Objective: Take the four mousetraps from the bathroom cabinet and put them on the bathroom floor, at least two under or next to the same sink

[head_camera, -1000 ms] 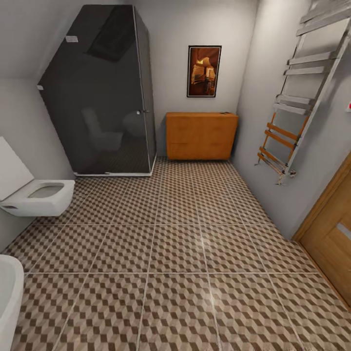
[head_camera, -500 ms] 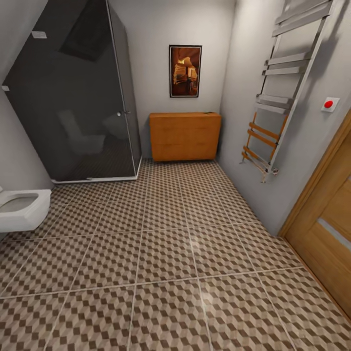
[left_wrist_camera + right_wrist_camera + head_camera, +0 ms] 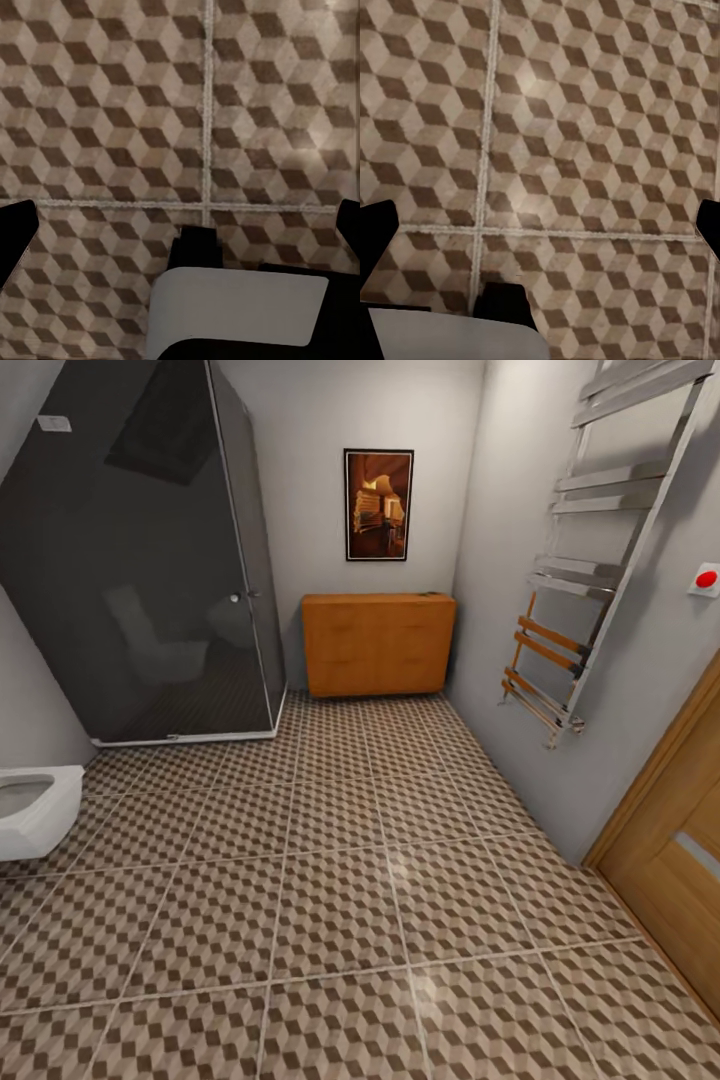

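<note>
Standing against the far wall of the room, the cabinet [image 3: 377, 644] is a low, wide chest of orange-brown wood. Its front is flat and smooth, with faint lines of drawers; the handles are too small to see well from the head view. A tiny dark thing lies on its top near the right back corner, but I cannot tell what it is. The mousetraps cannot be made out at this distance.

The bathroom floor [image 3: 340, 900] goes from the cabinet to the near edge of the head view. It has large square tiles with a cube pattern in brown, beige and grey, and pale grout lines between them. A soft light reflection lies on the tiles near the middle.

A dark glass shower cabin [image 3: 150, 560] stands left of the cabinet, just beside it. A framed picture [image 3: 378, 505] in orange tones hangs on the wall above the cabinet. On the right wall there is a metal towel rail [image 3: 590, 560], a red button [image 3: 706, 579] and a wooden door [image 3: 680, 860]. A white toilet [image 3: 35, 810] is at the left edge.

In the left wrist view, the left tool [image 3: 180, 225] is above the tiles with its dark fingertips at the two sides, wide apart and holding nothing. The right tool [image 3: 540, 225] in the right wrist view looks the same: spread wide, empty, over the patterned floor.
</note>
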